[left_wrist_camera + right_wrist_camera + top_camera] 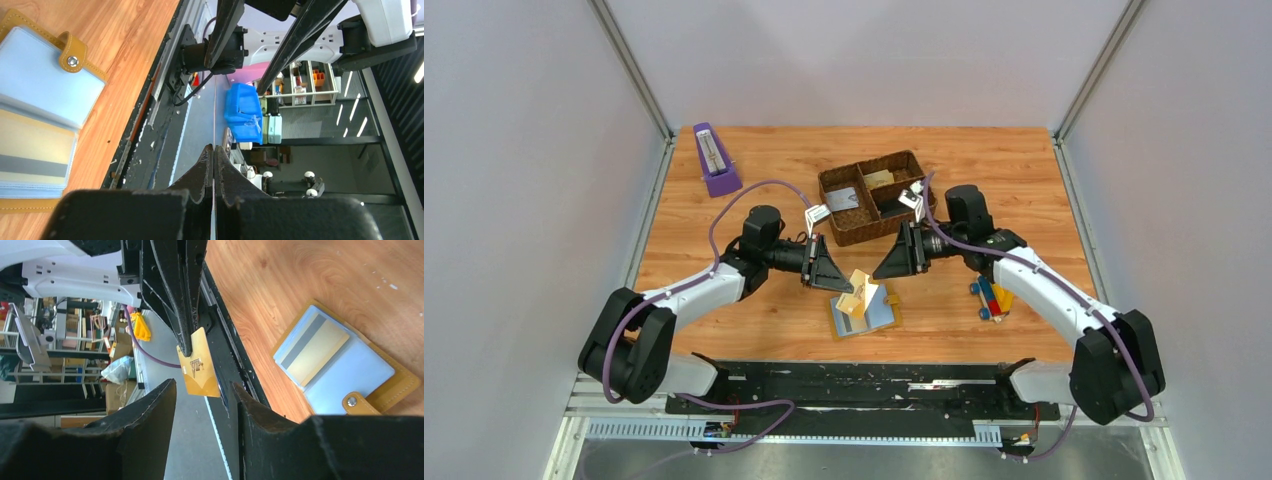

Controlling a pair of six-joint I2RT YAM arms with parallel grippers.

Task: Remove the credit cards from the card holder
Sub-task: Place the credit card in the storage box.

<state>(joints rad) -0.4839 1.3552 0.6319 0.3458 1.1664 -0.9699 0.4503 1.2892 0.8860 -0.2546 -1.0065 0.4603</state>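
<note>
The card holder (869, 315) lies open on the wood, mustard outside and light blue-grey inside, between the two grippers. It also shows in the left wrist view (45, 95) and the right wrist view (360, 370), where a gold credit card with a grey stripe (312, 346) sits in a pocket. My left gripper (844, 285) is shut on a yellow credit card (858, 290), lifted well above the holder. That card (200, 367) hangs from the left fingers in the right wrist view. Edge-on, it is a thin line between the shut left gripper (214, 150) fingers. My right gripper (205, 390) stands open just short of the card, holding nothing.
A brown woven compartment tray (874, 236) stands behind the grippers with cards (842, 198) lying in it. A purple metronome (715, 160) is at the back left. A colourful toy (991, 298) lies under the right arm. The table's black front rail (844, 378) runs along the near edge.
</note>
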